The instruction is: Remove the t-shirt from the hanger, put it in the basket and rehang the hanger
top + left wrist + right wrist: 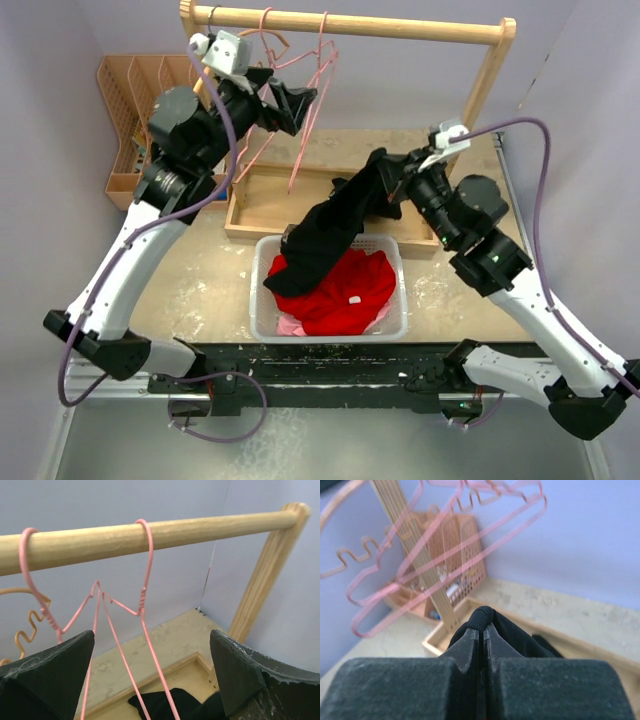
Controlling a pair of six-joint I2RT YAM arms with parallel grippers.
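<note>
A black t-shirt (325, 235) hangs from my right gripper (385, 172) down into the white basket (400, 262), clear of any hanger. In the right wrist view the gripper (481, 630) is shut on a fold of the black t-shirt (520, 635). Pink wire hangers (305, 100) hang bare on the wooden rail (350, 24). My left gripper (300, 105) is open beside the hangers, with a hanger's wires (145, 650) between its fingers (245, 670), under the rail (150, 532).
A red garment (340, 290) lies in the basket under the black t-shirt. A shallow wooden tray (255, 205) sits behind the basket. An orange slotted rack (125, 110) stands at the back left. The rail's wooden post (485, 75) rises at the back right.
</note>
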